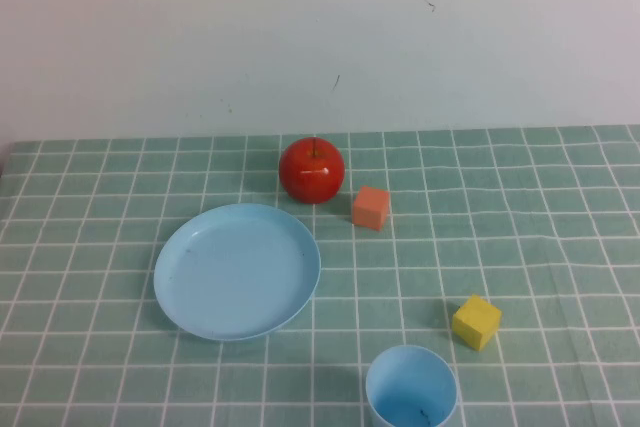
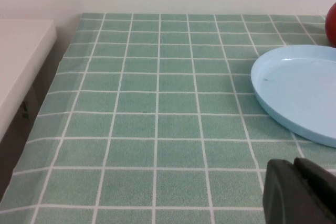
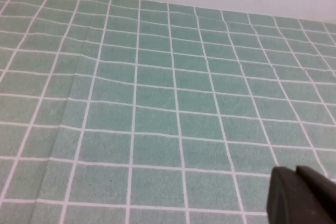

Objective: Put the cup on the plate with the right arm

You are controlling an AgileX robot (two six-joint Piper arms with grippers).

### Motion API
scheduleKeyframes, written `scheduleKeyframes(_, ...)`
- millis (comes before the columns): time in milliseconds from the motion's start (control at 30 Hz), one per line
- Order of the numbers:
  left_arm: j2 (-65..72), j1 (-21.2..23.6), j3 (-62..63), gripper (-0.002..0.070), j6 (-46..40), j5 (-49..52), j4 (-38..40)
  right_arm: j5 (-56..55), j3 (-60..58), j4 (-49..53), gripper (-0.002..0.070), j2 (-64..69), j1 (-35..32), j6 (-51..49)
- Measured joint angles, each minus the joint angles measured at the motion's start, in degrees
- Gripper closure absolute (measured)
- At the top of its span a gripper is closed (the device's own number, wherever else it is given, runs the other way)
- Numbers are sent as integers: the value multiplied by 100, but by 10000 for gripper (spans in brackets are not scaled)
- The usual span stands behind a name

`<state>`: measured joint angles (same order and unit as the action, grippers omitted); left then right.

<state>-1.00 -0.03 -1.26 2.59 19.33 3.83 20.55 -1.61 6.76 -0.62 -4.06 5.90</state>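
The light blue cup (image 1: 411, 388) stands upright and empty at the table's near edge, right of centre. The light blue plate (image 1: 238, 269) lies empty at left centre; its rim also shows in the left wrist view (image 2: 294, 85). Neither arm shows in the high view. My left gripper (image 2: 294, 169) is shut and empty over the green checked cloth, near the plate's near left side. My right gripper (image 3: 295, 174) is shut and empty over bare cloth; the cup and plate are out of its view.
A red apple (image 1: 311, 170) sits behind the plate, an orange cube (image 1: 370, 207) to its right, and a yellow cube (image 1: 476, 321) just behind and right of the cup. The table's left edge and a white surface (image 2: 21, 61) show in the left wrist view.
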Motion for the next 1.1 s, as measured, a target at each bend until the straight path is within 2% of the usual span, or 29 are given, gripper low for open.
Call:
scheduleKeyframes(233,0,0,0,678,0,0,0,-54,0,150,679,0,0,0)
scheduleKeyframes(333,0,0,0,678,0,0,0,-420,0,230,679,0,0,0)
scheduleKeyframes(900,0,0,0,678,0,0,0,-5554,-4,272,679,0,0,-490)
scheduleKeyframes(1000,0,0,0,678,0,0,0,-5628,46,455,679,0,0,-745)
scheduleKeyframes(1100,0,0,0,678,0,0,0,-4767,457,1131,679,0,0,-1241)
